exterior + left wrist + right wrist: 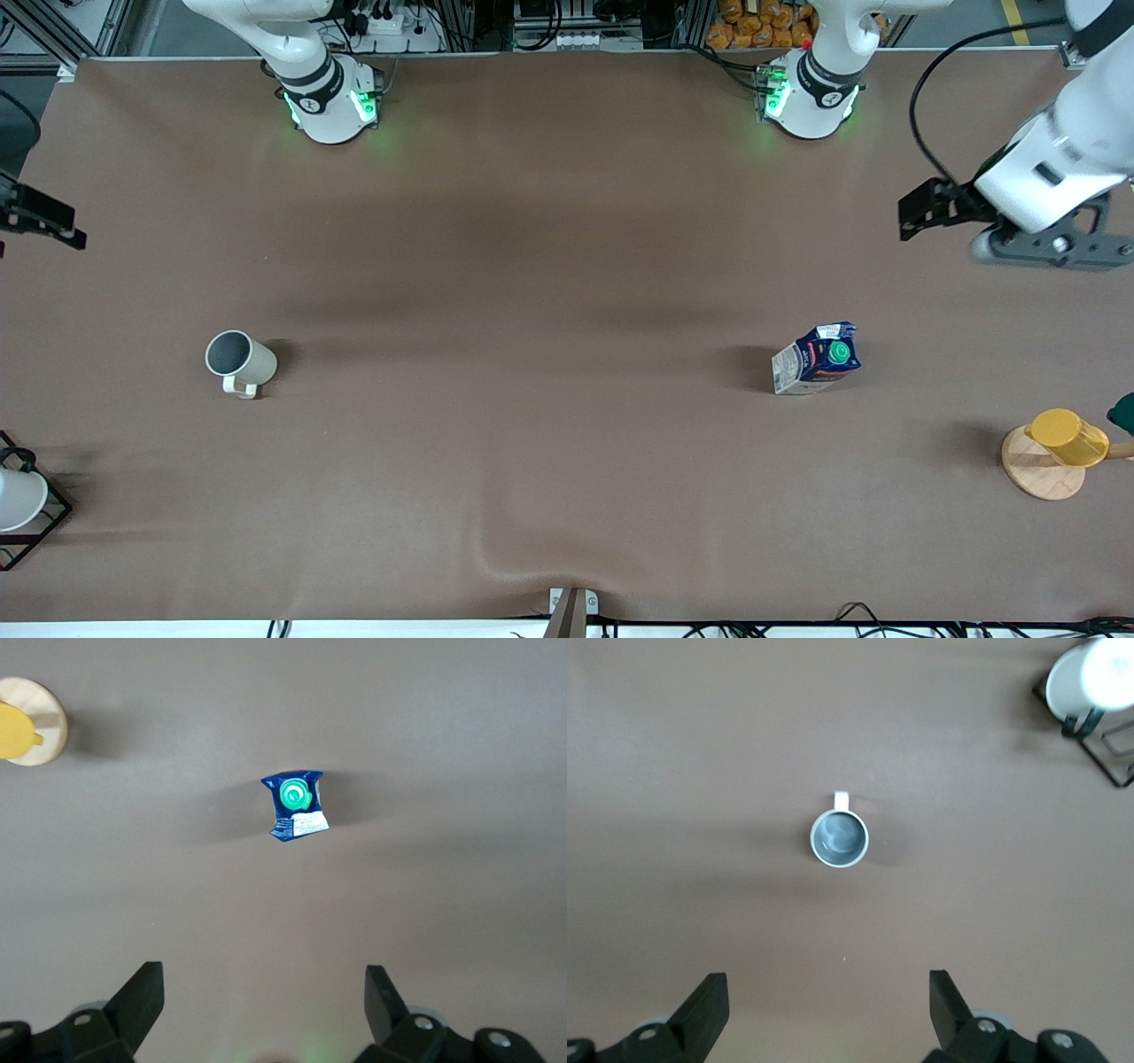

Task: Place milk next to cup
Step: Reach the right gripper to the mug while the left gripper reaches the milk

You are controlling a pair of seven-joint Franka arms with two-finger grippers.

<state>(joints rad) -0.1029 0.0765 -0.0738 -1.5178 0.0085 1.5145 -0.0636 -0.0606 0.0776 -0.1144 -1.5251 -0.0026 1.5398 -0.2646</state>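
Note:
The milk (pixel 817 358), a dark blue carton with a green cap, stands on the brown table toward the left arm's end. It also shows in the left wrist view (pixel 296 804). The cup (pixel 240 361), beige with a grey inside and a small handle, stands upright toward the right arm's end, far from the milk. It also shows in the right wrist view (pixel 839 838). My left gripper (pixel 921 213) hangs open and empty over the left arm's end of the table (pixel 264 992). My right gripper (pixel 40 221) hangs open and empty over the right arm's end (pixel 828 992).
A yellow cup (pixel 1067 439) hangs on a wooden mug stand at the left arm's end, nearer the front camera than the milk. A white cup (pixel 18 501) sits in a black wire rack (pixel 49 523) at the right arm's end. The table cover bulges (pixel 532 558) near its front edge.

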